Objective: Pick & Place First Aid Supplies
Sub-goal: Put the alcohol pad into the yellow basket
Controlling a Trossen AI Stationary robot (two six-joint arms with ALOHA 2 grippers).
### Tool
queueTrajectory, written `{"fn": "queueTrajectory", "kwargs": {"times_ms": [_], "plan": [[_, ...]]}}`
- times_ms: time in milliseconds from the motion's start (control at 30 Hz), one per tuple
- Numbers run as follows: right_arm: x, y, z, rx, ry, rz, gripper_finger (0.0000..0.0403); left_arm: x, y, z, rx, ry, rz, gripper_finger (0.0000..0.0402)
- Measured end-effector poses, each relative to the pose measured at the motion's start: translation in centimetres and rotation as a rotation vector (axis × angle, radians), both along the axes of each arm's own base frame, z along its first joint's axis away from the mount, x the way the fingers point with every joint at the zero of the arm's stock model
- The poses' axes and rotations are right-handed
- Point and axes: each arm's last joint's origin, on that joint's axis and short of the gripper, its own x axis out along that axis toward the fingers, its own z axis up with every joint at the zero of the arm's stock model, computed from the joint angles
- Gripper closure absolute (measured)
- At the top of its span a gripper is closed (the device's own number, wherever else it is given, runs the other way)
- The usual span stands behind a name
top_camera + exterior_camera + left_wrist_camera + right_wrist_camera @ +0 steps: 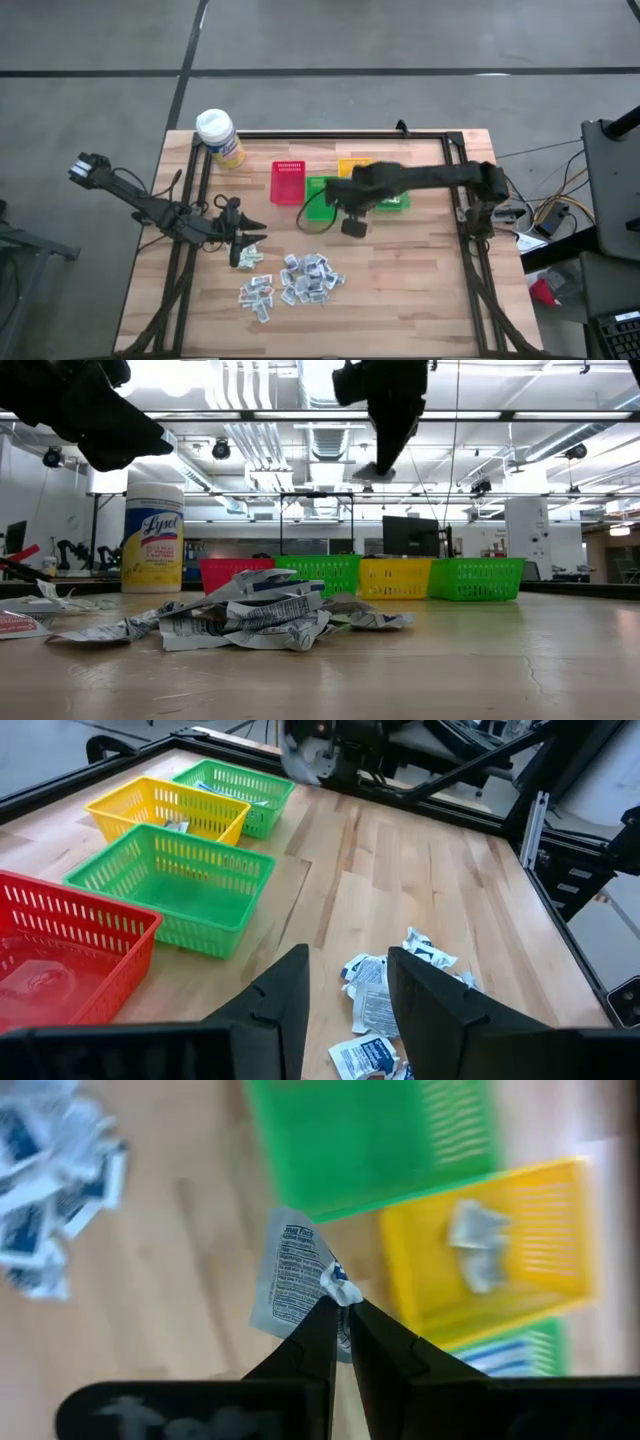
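- You have four small bins on the table: one red bin, one yellow bin and two green ones, the near green bin beside the red and the far green bin past the yellow.
- You have one yellow wipes bottle with a white cap, standing upright at the table's far left corner.
- The loose first aid packets lie in a scattered heap on the wood in front of the bins; they overlap too much for you to count them exactly, but there are well over a dozen.
- In the right wrist view you can see one crumpled packet already lying in the yellow bin.
- Your right gripper hangs in the air above the wood just beside the near green bin, its fingers clamped on one held packet.
- That held packet is pinched at one corner; its long axis runs on forward from the fingertips, printed face toward the wrist camera.
- In the low view it hangs well clear of the table top.
- Your left gripper hangs in the air at the left side of the heap, fingers apart and holding nothing, with a few packets lying on the wood between and just beyond them.
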Motion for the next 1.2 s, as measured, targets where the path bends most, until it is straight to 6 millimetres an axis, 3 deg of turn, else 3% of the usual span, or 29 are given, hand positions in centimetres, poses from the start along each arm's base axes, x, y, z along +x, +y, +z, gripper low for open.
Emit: {"fn": "queueTrajectory", "kwargs": {"times_ms": [300,800,967,1200], "plan": [[-2.1,-4.5,2.9,-0.097,-0.073,-0.097,0.0376,0.0,0.0,0.0,-0.001,0.000,0.001,0.0271],[-2.1,-8.5,2.8,-0.181,-0.093,-0.139,0.0376,0.0,0.0,0.0,-0.002,0.000,0.001,0.0271],[-1.9,-9.1,2.0,-0.189,-0.112,-0.151,0.0376,0.0,0.0,0.0,-0.002,0.000,0.001,0.0271],[-2.0,-9.6,-1.0,-0.184,-0.083,-0.163,0.0376,0.0,0.0,0.0,-0.002,0.000,0.001,0.0271]]}}
